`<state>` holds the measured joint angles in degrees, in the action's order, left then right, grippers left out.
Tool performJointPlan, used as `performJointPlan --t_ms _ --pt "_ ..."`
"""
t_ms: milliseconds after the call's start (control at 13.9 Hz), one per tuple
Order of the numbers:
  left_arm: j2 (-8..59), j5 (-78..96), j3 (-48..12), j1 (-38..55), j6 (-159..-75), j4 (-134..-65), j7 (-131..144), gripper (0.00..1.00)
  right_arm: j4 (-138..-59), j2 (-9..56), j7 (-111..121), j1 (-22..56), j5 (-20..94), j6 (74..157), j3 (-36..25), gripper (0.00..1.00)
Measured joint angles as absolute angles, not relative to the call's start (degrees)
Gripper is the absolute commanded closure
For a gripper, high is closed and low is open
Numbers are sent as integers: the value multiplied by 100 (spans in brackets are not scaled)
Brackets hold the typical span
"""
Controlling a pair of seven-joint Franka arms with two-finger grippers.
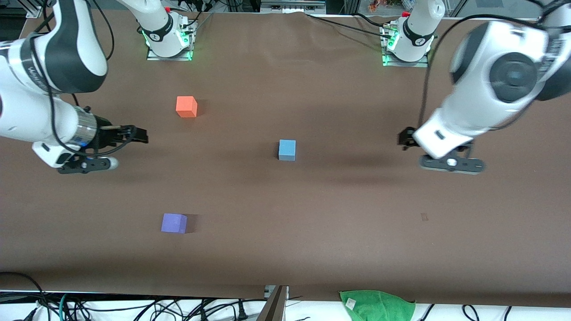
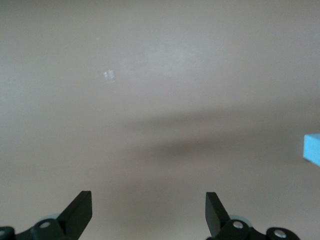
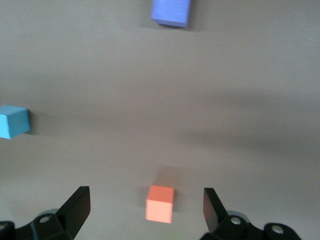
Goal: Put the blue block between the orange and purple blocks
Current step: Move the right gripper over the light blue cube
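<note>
right gripper point(image 1: 134, 133) fingers apart, empty, over bare table point(image 1: 312, 214) | orange block point(image 1: 186, 106) and purple block point(image 1: 174, 223) at right arm's end | blue block point(image 1: 287, 150) mid-table, untouched | left gripper point(image 1: 408, 138) fingers apart, empty; likely slightly nearer the blue block

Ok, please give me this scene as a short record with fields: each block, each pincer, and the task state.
blue block: alone on the table, mid-table, not held
orange block: toward the right arm's end, farthest from the front camera
purple block: nearest to the front camera, in line with the orange one
left pincer: open, empty, above bare table
right pincer: open, empty, above bare table
task state: blue block not yet between the other two
</note>
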<state>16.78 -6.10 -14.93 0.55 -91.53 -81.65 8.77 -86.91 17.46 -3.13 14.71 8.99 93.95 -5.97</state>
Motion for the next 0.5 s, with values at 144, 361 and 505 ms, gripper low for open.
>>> performJointPlan --t_ms 144,361,505 --pt "1500 -580 -1499 -299 -8917 -8159 465 0 -8709 1921 -887 1840 971 9703 -571 0" --pt "1256 -509 -1468 -617 -8634 -8154 54 0 -8725 2362 -2101 2628 1209 10324 -529 0" --pt "1028 -275 -1195 -603 -8541 -8172 -169 0 -8728 2673 -2879 3205 1222 10862 -518 0"
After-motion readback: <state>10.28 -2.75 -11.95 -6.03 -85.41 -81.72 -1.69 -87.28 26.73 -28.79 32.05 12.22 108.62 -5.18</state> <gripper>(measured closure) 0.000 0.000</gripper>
